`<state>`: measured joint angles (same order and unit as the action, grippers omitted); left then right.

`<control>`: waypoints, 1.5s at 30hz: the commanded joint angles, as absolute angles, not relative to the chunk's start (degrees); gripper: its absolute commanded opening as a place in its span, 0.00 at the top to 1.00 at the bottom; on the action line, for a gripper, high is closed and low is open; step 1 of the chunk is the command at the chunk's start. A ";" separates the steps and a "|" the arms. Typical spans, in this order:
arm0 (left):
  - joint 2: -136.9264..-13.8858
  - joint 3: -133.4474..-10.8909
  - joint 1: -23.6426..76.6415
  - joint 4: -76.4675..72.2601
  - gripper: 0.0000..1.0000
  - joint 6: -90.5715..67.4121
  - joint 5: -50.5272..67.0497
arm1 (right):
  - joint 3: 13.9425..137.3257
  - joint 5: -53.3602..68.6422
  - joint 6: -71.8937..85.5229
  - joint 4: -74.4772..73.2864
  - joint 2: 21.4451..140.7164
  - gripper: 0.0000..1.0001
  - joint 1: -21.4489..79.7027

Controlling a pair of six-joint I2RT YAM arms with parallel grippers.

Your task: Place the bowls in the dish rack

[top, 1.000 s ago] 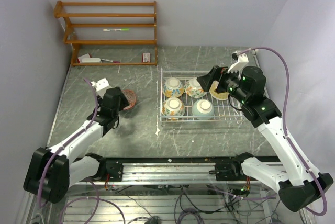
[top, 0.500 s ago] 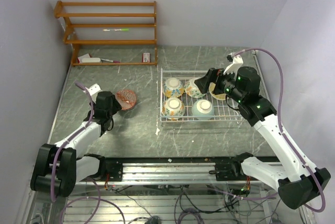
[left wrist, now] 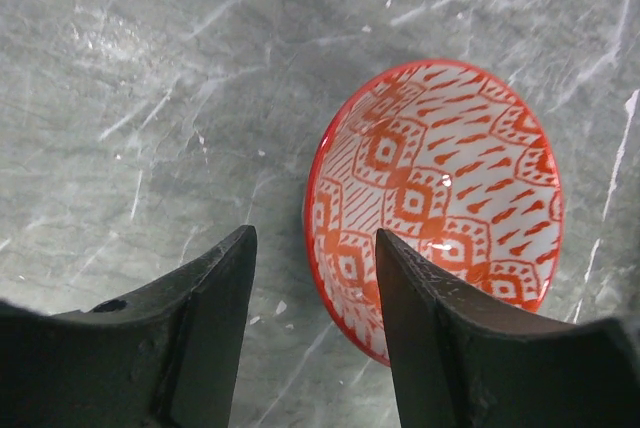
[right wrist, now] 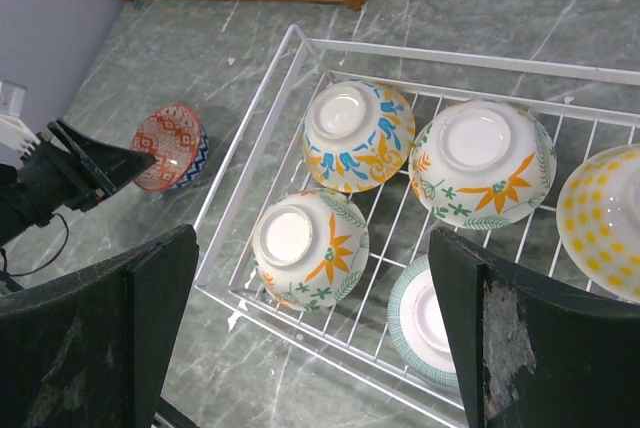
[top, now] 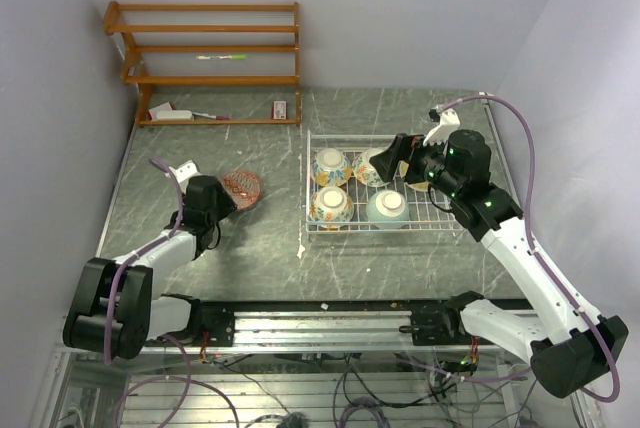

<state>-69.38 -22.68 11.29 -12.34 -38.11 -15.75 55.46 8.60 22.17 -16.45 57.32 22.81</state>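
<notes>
The white wire dish rack (top: 307, 188) holds several upturned bowls: three floral ones (top: 331, 165), a pale teal one (top: 387, 206) and a yellow-dotted one (top: 414, 180) partly under my right arm. A red-patterned bowl (top: 243, 188) sits tilted on the table left of the rack. My left gripper (top: 221, 198) is open right beside it. In the left wrist view the red bowl's (left wrist: 440, 203) near rim lies between the open jaws, untouched. My right gripper (top: 393, 159) is open and empty above the rack (right wrist: 248, 148), over the far-right floral bowl.
A brown wooden shelf unit (top: 210, 63) stands at the back left, with small items on its lower shelves. The rack's low grid walls surround the bowls. Walls close in on both sides of the grey marble table (top: 260, 258).
My left gripper came down to the red bowl, which now shows more. My right gripper came down a little over the rack.
</notes>
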 commanded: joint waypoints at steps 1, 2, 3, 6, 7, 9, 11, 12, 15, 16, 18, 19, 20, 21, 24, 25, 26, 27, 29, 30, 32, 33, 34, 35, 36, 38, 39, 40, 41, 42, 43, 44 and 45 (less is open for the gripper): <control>-71.25 -21.36 10.63 -17.31 0.41 -37.88 -14.28 | 54.76 8.53 21.95 -14.33 57.32 0.00 22.43; -71.58 -21.34 10.63 -17.62 0.44 -37.88 -14.03 | 54.69 8.48 21.93 -14.30 57.32 0.00 22.46; -71.81 -21.35 10.63 -17.85 0.48 -37.88 -13.82 | 54.63 8.41 21.96 -14.25 57.33 0.00 22.42; -72.46 -21.52 10.63 -18.42 0.63 -37.88 -13.32 | 54.45 8.31 21.99 -14.11 57.47 0.00 22.48; -72.82 -21.65 10.63 -18.53 0.67 -37.76 -13.15 | 54.41 8.28 21.99 -14.02 57.55 0.00 22.42; -73.38 -22.02 10.63 -18.52 0.78 -37.58 -13.05 | 54.32 8.47 22.08 -13.85 57.65 0.00 22.41; -73.75 -22.14 10.63 -18.81 0.90 -37.41 -12.98 | 54.24 8.65 22.07 -13.80 57.81 0.00 22.39; -73.88 -22.15 10.63 -19.07 0.92 -37.35 -12.91 | 54.27 8.66 22.00 -13.73 57.90 0.00 22.48; -74.08 -22.10 10.63 -19.89 0.93 -37.12 -12.50 | 54.24 9.75 21.19 -13.40 57.76 0.00 22.44; -74.05 -22.07 10.63 -20.26 0.93 -36.91 -12.19 | 54.09 10.81 20.60 -13.02 57.67 0.00 22.43; -73.65 -21.81 10.63 -21.65 0.93 -36.59 -10.92 | 53.98 13.60 19.63 -12.39 57.41 0.00 22.50; -73.32 -21.72 10.63 -22.09 0.93 -36.44 -10.29 | 53.97 15.56 19.05 -12.12 57.34 0.00 22.52; -72.81 -21.67 10.63 -22.58 0.93 -36.31 -9.45 | 53.97 17.67 18.62 -11.91 57.47 0.00 22.48; -72.06 -21.51 10.63 -23.11 0.93 -36.42 -8.57 | 54.04 19.38 18.37 -11.79 57.59 0.00 22.50; -68.82 -21.38 10.63 -23.22 0.93 -36.90 -7.04 | 54.01 23.03 17.89 -11.62 58.34 0.01 22.70; -67.82 -21.56 10.63 -22.67 0.93 -36.91 -6.73 | 53.97 24.06 17.78 -11.53 58.50 0.01 22.87; -66.92 -21.80 10.63 -22.19 0.93 -36.87 -6.42 | 53.97 24.47 17.67 -11.39 58.67 0.02 23.17; -66.04 -22.10 10.61 -21.65 0.93 -36.72 -5.96 | 54.03 24.75 17.44 -11.18 58.77 0.02 23.83; -64.42 -22.74 10.63 -20.39 0.93 -36.61 -4.61 | 54.20 24.52 17.00 -10.77 58.73 0.04 25.49; -63.54 -23.02 10.63 -19.67 0.93 -36.63 -3.86 | 54.52 23.88 16.70 -10.70 58.83 0.04 26.97; -61.32 -23.26 10.63 -18.09 0.93 -36.57 -3.21 | 55.61 21.12 15.81 -11.19 59.48 0.05 31.30; -59.89 -23.17 10.63 -17.55 0.93 -36.61 -2.93 | 56.30 19.30 15.28 -11.63 60.02 0.05 33.70; -58.47 -23.00 10.63 -17.19 0.93 -36.72 -2.42 | 56.90 17.40 14.76 -12.02 61.01 0.05 36.01; -56.74 -23.06 10.63 -16.56 0.93 -36.79 -2.04 | 57.02 15.74 14.42 -12.23 61.88 0.05 38.21; -55.32 -23.29 10.63 -15.85 0.93 -36.64 -1.69 | 58.64 14.20 14.17 -12.29 62.89 0.05 40.13; -52.95 -24.17 10.64 -14.63 0.93 -36.49 0.38 | 59.98 12.08 13.68 -12.41 64.88 0.07 43.35; -52.16 -24.69 10.71 -13.99 0.93 -36.40 1.73 | 60.80 10.79 13.32 -12.77 66.08 0.08 44.60; -51.61 -25.42 10.72 -13.38 0.93 -36.04 3.34 | 61.82 9.30 12.95 -13.26 67.11 0.09 45.73; -51.30 -26.00 10.72 -12.82 0.93 -35.79 5.16 | 62.67 8.00 12.67 -13.68 68.05 0.09 46.53; -51.05 -26.50 10.80 -12.50 0.93 -35.51 7.01 | 63.56 7.32 12.59 -13.90 68.79 0.10 46.95; -50.86 -26.86 10.81 -12.19 0.93 -35.24 8.81 | 64.15 6.86 12.81 -13.77 69.22 0.11 47.01; -50.68 -27.08 10.89 -12.09 0.93 -35.05 10.56 | 64.75 6.47 12.88 -13.70 69.62 0.13 47.09; -50.52 -27.41 10.90 -11.72 0.93 -34.91 12.39 | 65.67 6.13 12.90 -13.80 69.99 0.14 47.16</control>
<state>-52.07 -23.81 11.07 -10.61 -35.88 2.79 61.80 11.00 14.02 -13.72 69.17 46.68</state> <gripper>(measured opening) 0.112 0.884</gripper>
